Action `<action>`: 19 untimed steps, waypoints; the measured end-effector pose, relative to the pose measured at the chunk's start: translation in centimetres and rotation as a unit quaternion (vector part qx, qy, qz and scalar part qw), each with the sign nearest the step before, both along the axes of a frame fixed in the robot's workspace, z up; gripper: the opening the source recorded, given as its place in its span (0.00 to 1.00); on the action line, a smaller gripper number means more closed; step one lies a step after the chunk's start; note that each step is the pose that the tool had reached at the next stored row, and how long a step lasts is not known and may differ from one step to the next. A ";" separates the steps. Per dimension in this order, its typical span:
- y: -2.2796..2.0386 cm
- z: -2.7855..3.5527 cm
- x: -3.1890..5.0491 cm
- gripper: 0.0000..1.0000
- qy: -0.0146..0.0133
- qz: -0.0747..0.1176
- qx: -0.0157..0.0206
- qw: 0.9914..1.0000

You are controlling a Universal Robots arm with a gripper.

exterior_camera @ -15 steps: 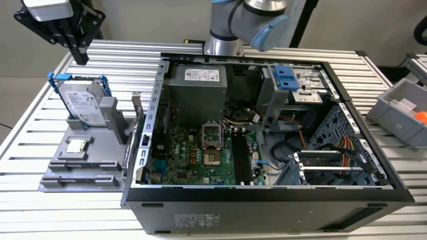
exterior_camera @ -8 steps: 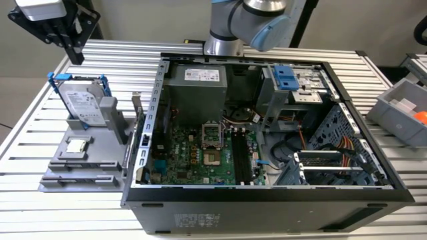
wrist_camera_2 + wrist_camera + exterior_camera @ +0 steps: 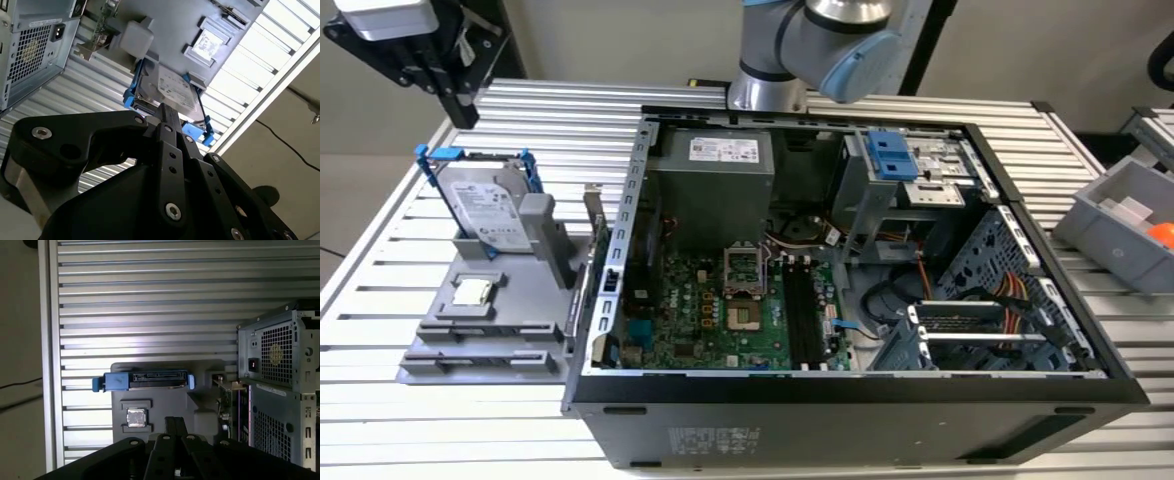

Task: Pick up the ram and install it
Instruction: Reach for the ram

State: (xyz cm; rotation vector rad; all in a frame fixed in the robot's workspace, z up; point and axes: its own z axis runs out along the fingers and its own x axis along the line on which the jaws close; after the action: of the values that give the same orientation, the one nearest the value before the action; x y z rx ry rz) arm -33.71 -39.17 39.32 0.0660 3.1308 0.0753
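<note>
The ram (image 3: 596, 225) is a thin stick standing on edge in a long slot at the front of a grey holder (image 3: 480, 330), close to the open computer case (image 3: 854, 400). In both wrist views a green card's edge (image 3: 102, 22) (image 3: 225, 401) shows between holder and case. My black gripper (image 3: 462, 115) hangs high over the table's back corner on the exterior view's left, well above the holder and apart from the ram. Its fingers (image 3: 169, 114) (image 3: 175, 424) lie together with nothing between them. Long black slots (image 3: 803, 320) run along the motherboard inside the case.
A silver hard drive in a blue frame (image 3: 487, 205) stands upright in the holder, with a small square chip (image 3: 474, 292) in front of it. A grey bin (image 3: 1134, 225) holding an orange part sits at the exterior view's right. The table (image 3: 374, 300) is ribbed metal.
</note>
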 end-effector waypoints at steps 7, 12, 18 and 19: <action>0.04 0.00 -0.51 0.00 0.000 0.000 0.000 1.000; 0.04 0.00 -0.52 0.00 0.001 0.000 0.000 1.000; -0.25 0.00 -0.53 0.00 0.001 0.000 0.000 1.000; -0.34 0.00 -0.53 0.00 0.001 0.000 0.000 1.000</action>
State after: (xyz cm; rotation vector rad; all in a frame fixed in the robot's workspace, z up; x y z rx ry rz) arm -34.23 -39.51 39.33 0.0656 3.1321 0.0752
